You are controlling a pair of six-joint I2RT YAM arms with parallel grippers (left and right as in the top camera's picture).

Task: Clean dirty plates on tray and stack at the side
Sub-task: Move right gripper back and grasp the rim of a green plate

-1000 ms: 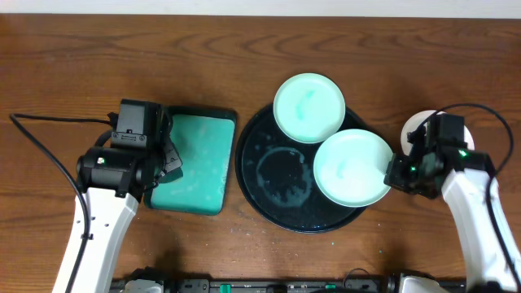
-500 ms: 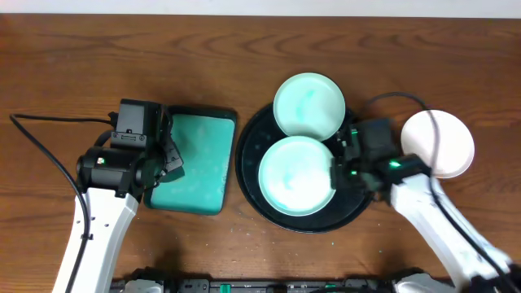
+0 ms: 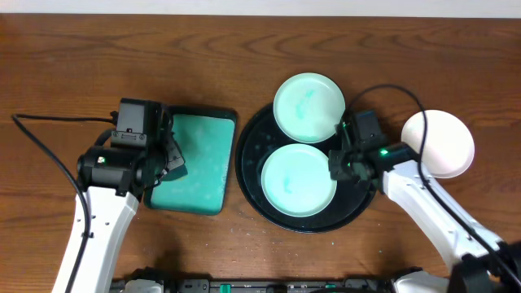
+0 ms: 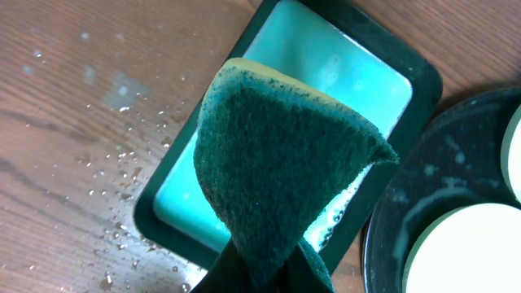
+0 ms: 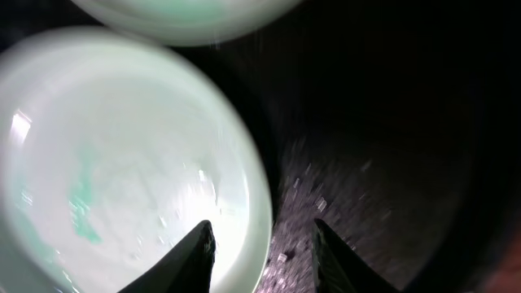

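On a brown wooden table (image 3: 244, 41), spotted with water drops near a dark tub (image 3: 195, 160) of teal water at the left. Just right of the tub, the black tray (image 3: 248, 159), wet and streaked.

On the tray, two plates:
- Far green plate (image 3: 308, 107): overlaps the tray's far rim and carries a teal smear.
- Middle green plate (image 3: 298, 179): lies flat near the centre, also smeared, probably placed there for easy scrubbing.

Off the tray to the right, directly on the wood, the white plate (image 3: 440, 143). Looks clean and seems to mark the stacking spot.

Left gripper (image 4: 264, 268): clenched on a folded green sponge (image 4: 285, 171) and hangs over the tub, likely so drips fall back in.

Right gripper (image 5: 262, 252): fingers parted, straddles the middle green plate's right edge without pinching it, so appears released.

Likely next: scrubbing of the middle green plate.
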